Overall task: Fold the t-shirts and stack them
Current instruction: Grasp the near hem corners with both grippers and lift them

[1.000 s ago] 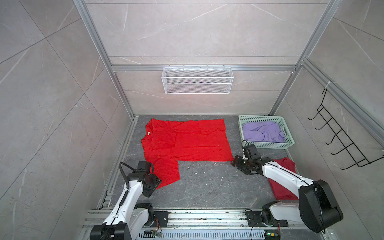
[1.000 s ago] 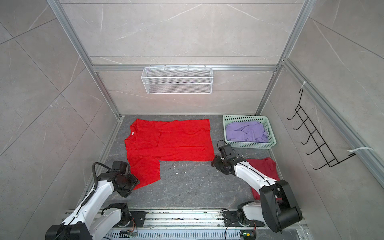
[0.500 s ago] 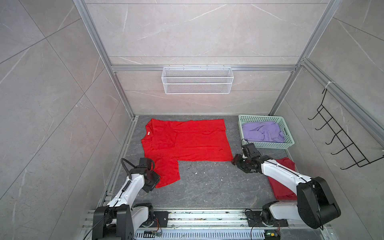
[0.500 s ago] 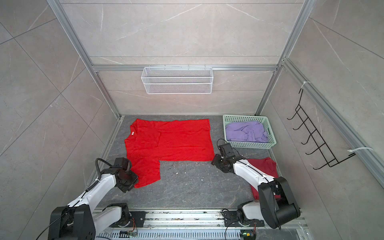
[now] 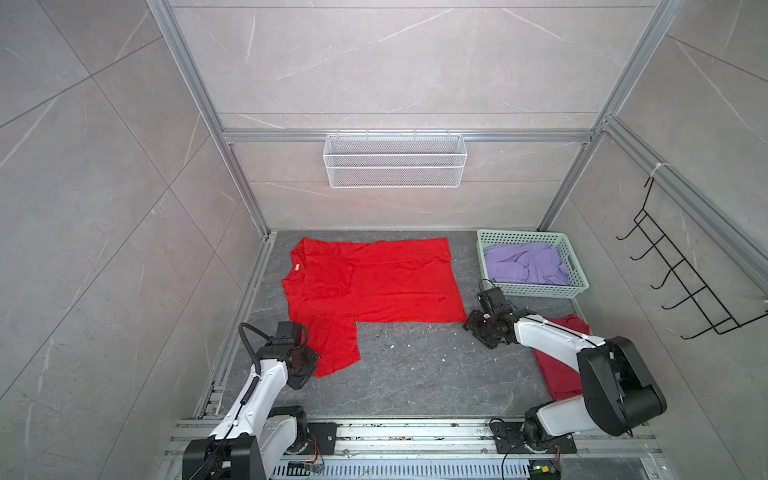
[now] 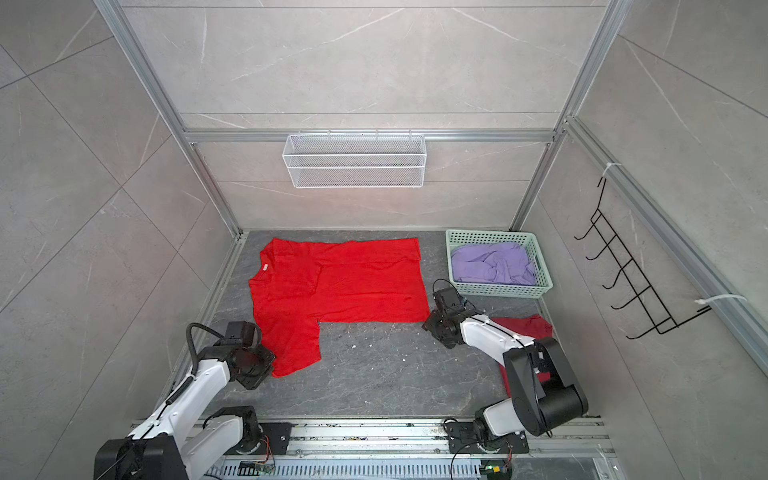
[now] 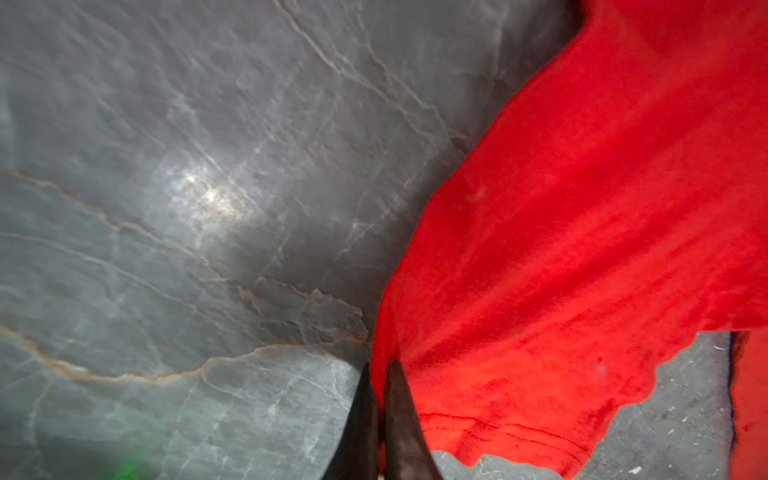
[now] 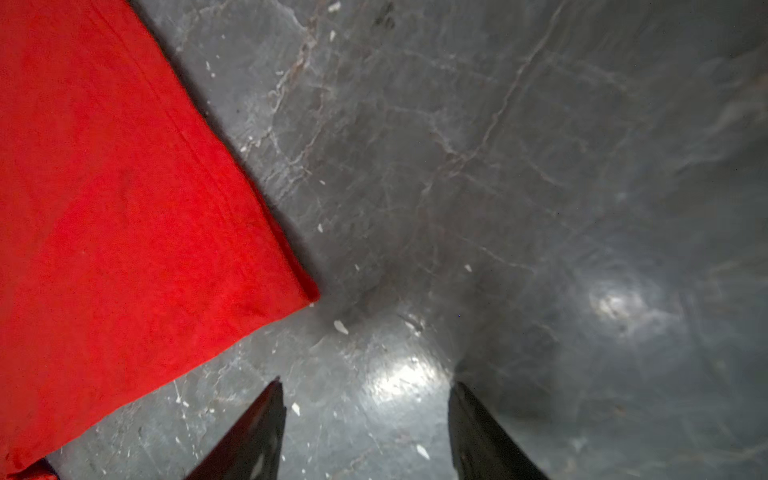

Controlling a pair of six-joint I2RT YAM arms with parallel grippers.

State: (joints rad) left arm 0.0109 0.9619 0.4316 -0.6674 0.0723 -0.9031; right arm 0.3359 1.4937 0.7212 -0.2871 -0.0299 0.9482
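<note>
Lying spread, the bright red t-shirt (image 5: 386, 286) shows an illegible white label (image 5: 296, 267).

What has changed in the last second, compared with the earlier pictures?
The left gripper closed its jaws on the sleeve edge of the bright red t-shirt. The right gripper stayed open beside the shirt's hem corner; the darker red t-shirt, lavender t-shirt and basket did not move.

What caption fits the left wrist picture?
The left gripper shut on an edge of the bright red t-shirt, grey table beneath.
</note>
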